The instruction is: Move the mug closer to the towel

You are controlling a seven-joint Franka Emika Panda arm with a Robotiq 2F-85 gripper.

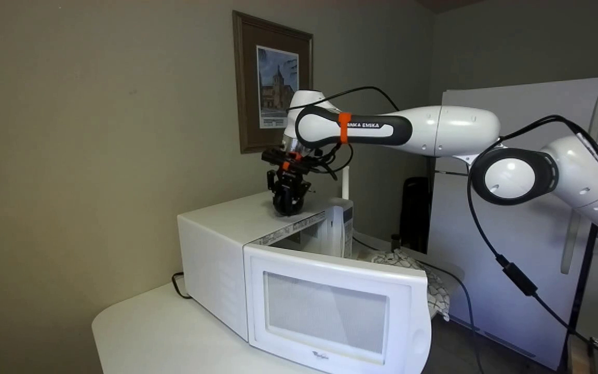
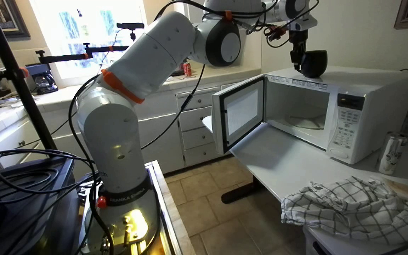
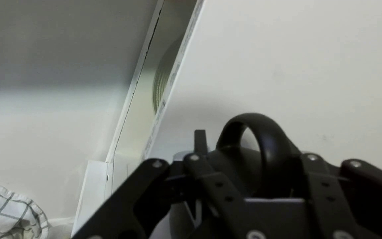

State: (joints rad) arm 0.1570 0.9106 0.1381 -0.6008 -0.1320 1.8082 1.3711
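1. The mug (image 2: 315, 63) is seen near the front edge of the microwave (image 2: 374, 79), apparently resting upright on its top. In that exterior view the towel (image 2: 356, 209) is found between 5 and 6 o'clock from it, bunched at the near end of the surface (image 2: 278, 152).
2. The hand (image 2: 297, 63) is placed just beside the mug, at its 9 o'clock in the same view. In the wrist view its jaws are parted, with the handle (image 3: 272, 146) between them; whether the handle is pressed by either side cannot be told.
3. A stiff, moderately light load is to be expected, smooth enough to slip and, if ceramic, easily chipped. Material and contents cannot be made out.
4. The hold is best taken on the handle, close to the mug's wall, so that swinging is limited; the mug should be kept upright.
5. The handle's loop is shown plainly in the wrist view; in an exterior view it is masked by the hand (image 2: 297, 63).
6. In an exterior view the towel is partly covered by the open door (image 1: 330, 311). In the wrist view only a towel corner is caught, between 8 and 9 o'clock from the mug, and the can (image 2: 392, 152), at the towel's 1 o'clock, is not shown.
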